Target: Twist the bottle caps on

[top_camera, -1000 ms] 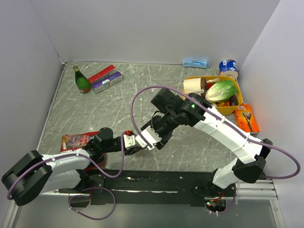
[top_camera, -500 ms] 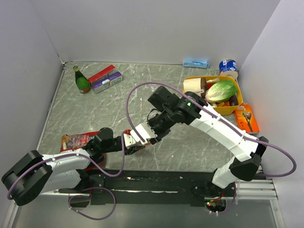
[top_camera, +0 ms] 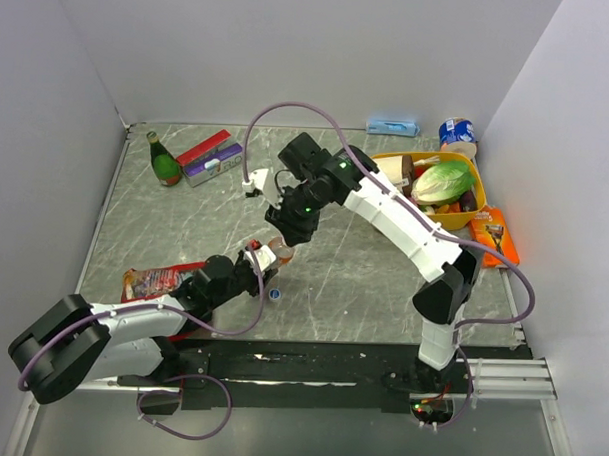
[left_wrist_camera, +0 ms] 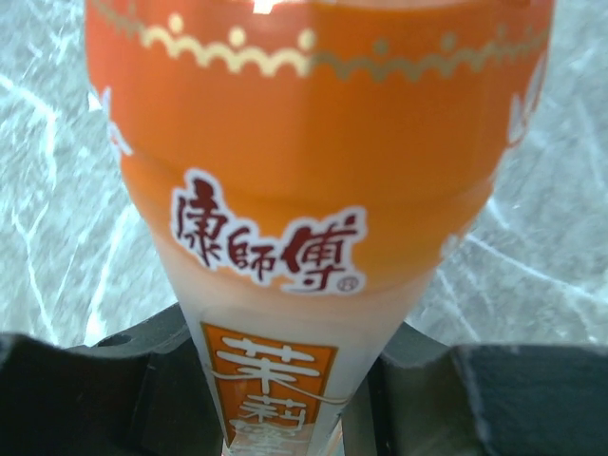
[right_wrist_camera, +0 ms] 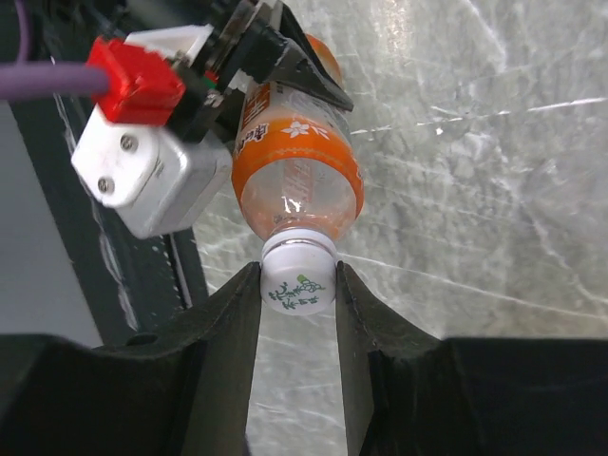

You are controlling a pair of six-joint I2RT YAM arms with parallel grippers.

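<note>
Left jaws clamp the orange bottle [left_wrist_camera: 313, 190] labelled 康師傅, while right jaws pinch its whitish cap [right_wrist_camera: 297, 277].

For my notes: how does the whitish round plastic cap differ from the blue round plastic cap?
The whitish round plastic cap sits on the clear plastic bottle with an orange label; the blue round plastic cap lies on the marbled table. The right hand pinches the whitish cap; no hand holds the blue cap. Both are small and round.
</note>
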